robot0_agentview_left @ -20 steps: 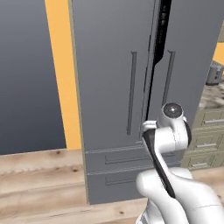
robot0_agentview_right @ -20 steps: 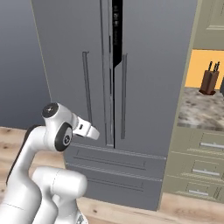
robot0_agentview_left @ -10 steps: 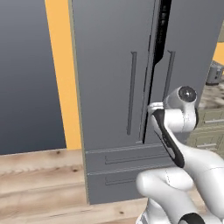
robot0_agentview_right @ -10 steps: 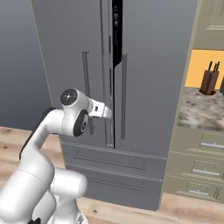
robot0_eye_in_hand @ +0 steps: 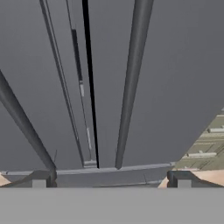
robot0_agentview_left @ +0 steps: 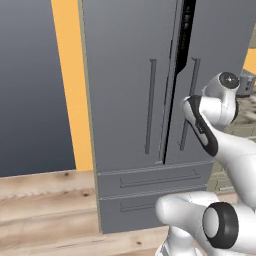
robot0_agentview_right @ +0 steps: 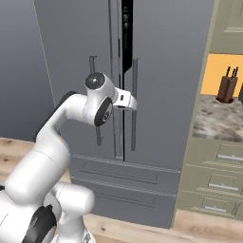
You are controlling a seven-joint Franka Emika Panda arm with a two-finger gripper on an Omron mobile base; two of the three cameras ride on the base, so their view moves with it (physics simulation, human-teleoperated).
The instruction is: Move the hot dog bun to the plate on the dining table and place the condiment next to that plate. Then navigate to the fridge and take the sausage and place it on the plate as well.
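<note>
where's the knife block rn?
The knife block is at the right edge of the right base view, on the speckled counter against the orange wall, right of the fridge.

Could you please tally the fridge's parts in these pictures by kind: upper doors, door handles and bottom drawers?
Upper doors: 2 (left door, right door)
Door handles: 2 (left handle, right handle)
Bottom drawers: 2 (upper drawer, lower drawer)
Total: 6

The fridge [robot0_agentview_right: 156,85] runs off the top edge — its doors hide whatever is inside.
</note>
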